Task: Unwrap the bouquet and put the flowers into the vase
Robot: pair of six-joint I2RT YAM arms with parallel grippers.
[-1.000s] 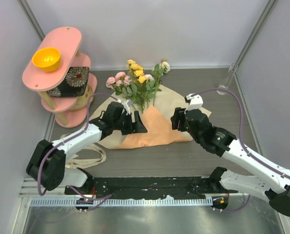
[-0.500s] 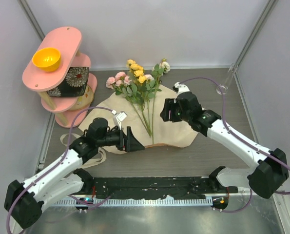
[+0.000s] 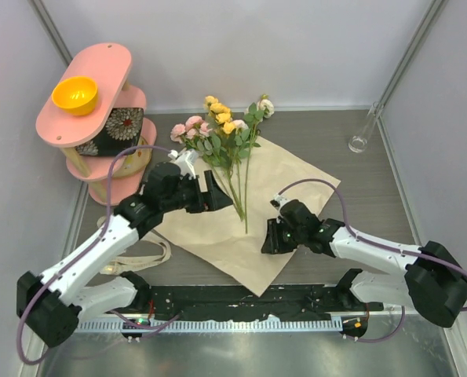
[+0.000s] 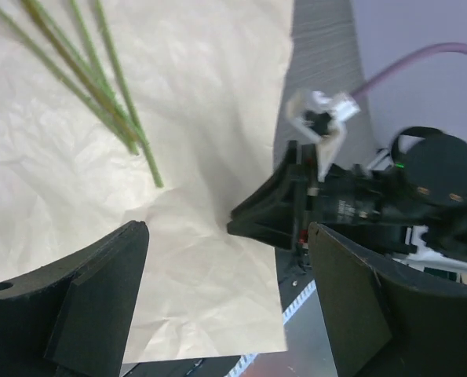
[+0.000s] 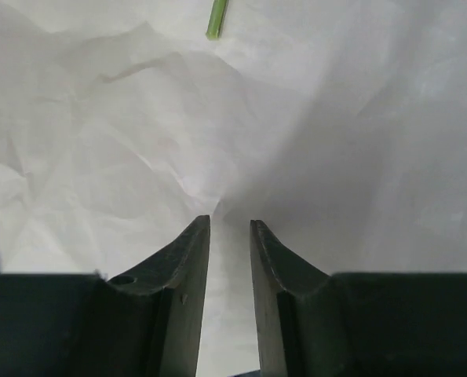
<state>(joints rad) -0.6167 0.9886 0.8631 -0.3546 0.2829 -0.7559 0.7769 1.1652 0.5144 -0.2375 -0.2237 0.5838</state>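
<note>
**Containers.**
- Vase (image 3: 359, 136): clear glass, far right corner of the worktop (image 3: 366, 196), well apart from everything else; nothing in it.
- Orange bowl (image 3: 74, 94): on the top tier of the pink shelf (image 3: 100, 75); no contents visible.
- Black floral box (image 3: 112, 131): on the shelf's middle tier.

**Task items.**
- Flowers (image 3: 220, 126): lying loose, with the blooms at the far edge of the kraft paper (image 3: 296, 177) and the stems (image 3: 241, 192) across it.
- Kraft paper: unwrapped into a flat sheet.
- Cream ribbon (image 3: 139, 253): loose at near left.

**Pincers.**
- Left pincer (image 3: 220, 196): jaws wide apart, holding nothing, just left of the stems.
- Right pincer (image 3: 267, 239): jaws drawn narrow just above the paper, nothing between them, near the sheet's front edge.

**Changes from half a second earlier.**
- The right pincer has come from beside the stems toward the front.
- The left pincer has moved higher.
- The paper is now spread wider, with one corner pointing forward.
- The blooms and vase are unmoved.
</note>
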